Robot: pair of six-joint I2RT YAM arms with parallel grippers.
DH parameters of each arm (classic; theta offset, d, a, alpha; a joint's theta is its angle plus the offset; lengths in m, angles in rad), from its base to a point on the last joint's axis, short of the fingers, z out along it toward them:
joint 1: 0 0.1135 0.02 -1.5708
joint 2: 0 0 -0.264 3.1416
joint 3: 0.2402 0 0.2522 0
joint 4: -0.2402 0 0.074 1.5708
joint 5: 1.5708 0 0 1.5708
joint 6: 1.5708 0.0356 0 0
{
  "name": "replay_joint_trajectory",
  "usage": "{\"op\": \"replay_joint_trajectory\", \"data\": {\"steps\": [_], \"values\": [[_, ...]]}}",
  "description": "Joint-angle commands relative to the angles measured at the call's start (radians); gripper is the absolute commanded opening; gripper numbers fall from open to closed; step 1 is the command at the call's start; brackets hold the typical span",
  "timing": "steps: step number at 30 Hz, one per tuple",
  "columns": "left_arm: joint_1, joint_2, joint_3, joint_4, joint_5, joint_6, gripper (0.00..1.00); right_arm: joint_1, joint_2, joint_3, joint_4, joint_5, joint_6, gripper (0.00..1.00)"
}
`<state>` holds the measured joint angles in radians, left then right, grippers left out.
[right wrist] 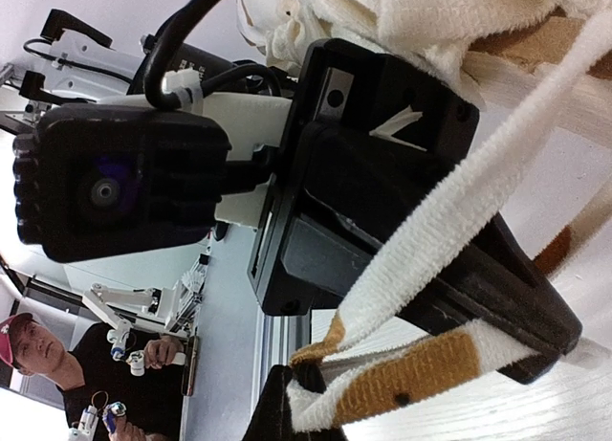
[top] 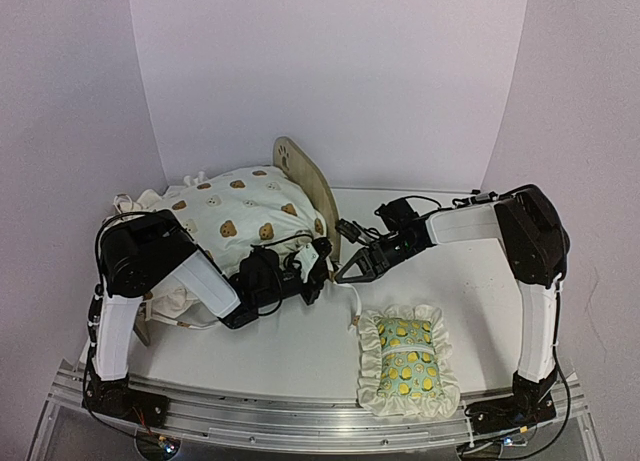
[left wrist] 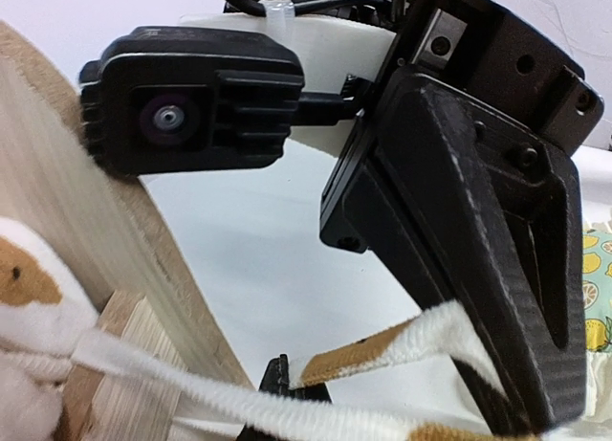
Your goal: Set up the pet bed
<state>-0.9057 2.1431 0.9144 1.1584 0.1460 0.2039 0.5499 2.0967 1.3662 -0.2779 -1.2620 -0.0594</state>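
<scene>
The pet bed's rounded wooden headboard (top: 300,176) stands at the back left, and the bed frame is mostly hidden under the cream bear-print cushion (top: 240,209) heaped on it. My left gripper (top: 320,264) sits by the headboard's near corner. In the left wrist view its jaws (left wrist: 287,388) are shut on the brown-and-white end of a cushion tie (left wrist: 382,350). My right gripper (top: 347,273) meets it tip to tip. It is shut (right wrist: 301,403) on another cushion tie (right wrist: 421,374) in the right wrist view. A white tie strand (right wrist: 478,187) drapes across the left gripper's body.
The green lemon-print ruffled pillow (top: 407,361) lies on the table near the front right. A loose white tie end (top: 353,303) hangs down to the table below the grippers. White walls close in the back and sides.
</scene>
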Motion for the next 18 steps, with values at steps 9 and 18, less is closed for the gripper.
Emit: {"op": "replay_joint_trajectory", "data": {"steps": [9, 18], "values": [[-0.001, -0.119, -0.098, -0.003, -0.090, 0.013, 0.00, 0.003, 0.036, 0.038, -0.027, -0.057, 0.045, 0.00], [-0.003, -0.178, -0.064, -0.171, -0.136, 0.010, 0.00, 0.003, 0.073, 0.068, -0.025, -0.025, 0.109, 0.18]]}}
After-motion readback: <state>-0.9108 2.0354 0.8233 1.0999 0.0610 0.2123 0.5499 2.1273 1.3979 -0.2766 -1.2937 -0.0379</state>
